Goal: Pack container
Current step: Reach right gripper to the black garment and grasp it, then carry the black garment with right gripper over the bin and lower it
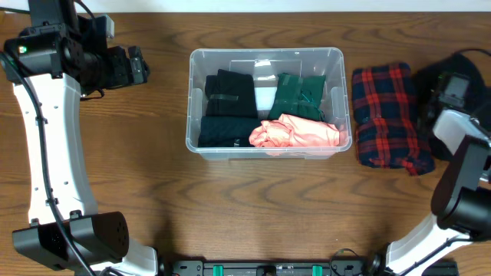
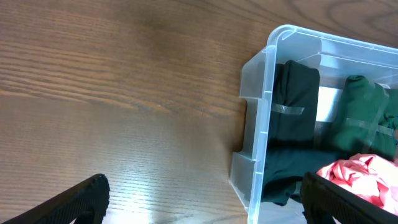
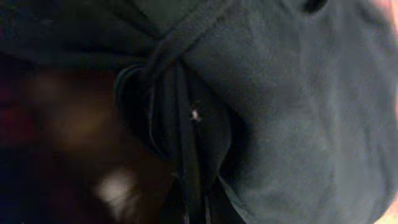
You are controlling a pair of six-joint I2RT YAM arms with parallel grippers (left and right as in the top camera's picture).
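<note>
The clear plastic container stands mid-table. It holds black garments, a green garment and a pink garment. The left wrist view shows its left wall and rim. My left gripper is open and empty, left of the container and apart from it; its fingers are spread wide. My right gripper is down on a dark garment at the far right. The right wrist view is filled by dark fabric, and the fingers are hidden.
A folded red plaid garment lies just right of the container, between it and the right arm. Bare wood table stretches in front of the container and to its left.
</note>
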